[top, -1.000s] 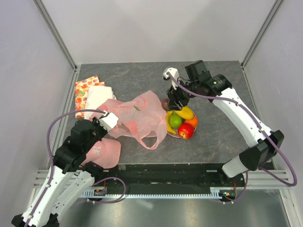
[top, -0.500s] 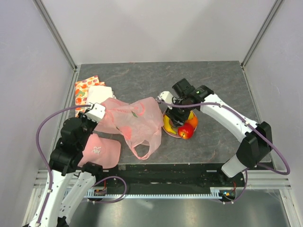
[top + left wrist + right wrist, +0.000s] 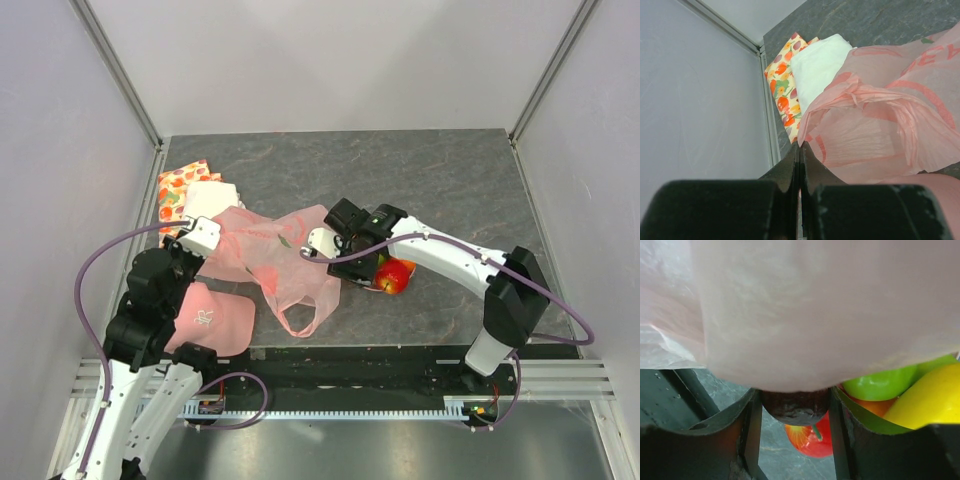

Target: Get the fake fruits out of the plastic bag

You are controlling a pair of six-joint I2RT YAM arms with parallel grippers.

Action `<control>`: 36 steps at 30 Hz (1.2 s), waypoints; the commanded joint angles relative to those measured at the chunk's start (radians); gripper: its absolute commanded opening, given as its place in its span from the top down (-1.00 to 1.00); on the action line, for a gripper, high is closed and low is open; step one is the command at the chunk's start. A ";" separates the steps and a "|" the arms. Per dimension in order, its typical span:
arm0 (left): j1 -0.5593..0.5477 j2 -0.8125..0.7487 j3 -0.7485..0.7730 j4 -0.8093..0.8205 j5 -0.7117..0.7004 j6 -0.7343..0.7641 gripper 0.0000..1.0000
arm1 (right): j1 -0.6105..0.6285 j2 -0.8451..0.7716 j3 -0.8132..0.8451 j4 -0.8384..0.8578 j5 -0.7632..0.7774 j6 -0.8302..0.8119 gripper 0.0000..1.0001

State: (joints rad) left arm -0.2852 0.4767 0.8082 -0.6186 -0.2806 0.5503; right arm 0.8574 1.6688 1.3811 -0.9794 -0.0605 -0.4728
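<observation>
The pale-pink plastic bag (image 3: 268,250) lies crumpled at mid-table. My left gripper (image 3: 203,238) is shut on its left edge; in the left wrist view the film bunches out from the tips (image 3: 800,145). My right gripper (image 3: 343,238) sits low at the bag's right edge, shut on a small dark plum (image 3: 796,405). The bag's film (image 3: 815,305) drapes over the plum's top. Just beyond the fingers lie a red apple (image 3: 812,440), a green apple (image 3: 880,382), an orange (image 3: 867,406) and a yellow fruit (image 3: 925,400). From above only the red apple (image 3: 396,276) shows plainly; the arm hides the other fruits.
A fruit-printed cloth (image 3: 177,190) and a white cloth (image 3: 210,200) lie at the back left by the frame rail (image 3: 767,120). A pink cloth with a logo (image 3: 212,320) lies near the front left edge, under my left arm.
My right arm has come down and towards the front over the heap of fruits to the bag's right edge, the plum still between its fingers. My left arm pulled the bag's edge back leftwards, then held.
</observation>
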 commanded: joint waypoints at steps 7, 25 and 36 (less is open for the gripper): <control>0.011 -0.013 0.009 0.040 0.001 0.010 0.97 | 0.063 0.026 -0.065 0.045 0.125 -0.076 0.51; 0.015 -0.021 -0.020 0.048 0.021 -0.003 0.97 | 0.209 0.040 -0.128 0.074 0.335 -0.380 0.45; 0.018 -0.033 -0.038 0.057 0.032 -0.010 0.97 | 0.241 0.049 -0.185 0.079 0.491 -0.510 0.45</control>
State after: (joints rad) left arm -0.2749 0.4553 0.7757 -0.6109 -0.2607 0.5499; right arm 1.0969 1.7039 1.2045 -0.9115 0.3355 -0.9283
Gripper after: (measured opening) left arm 0.022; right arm 0.550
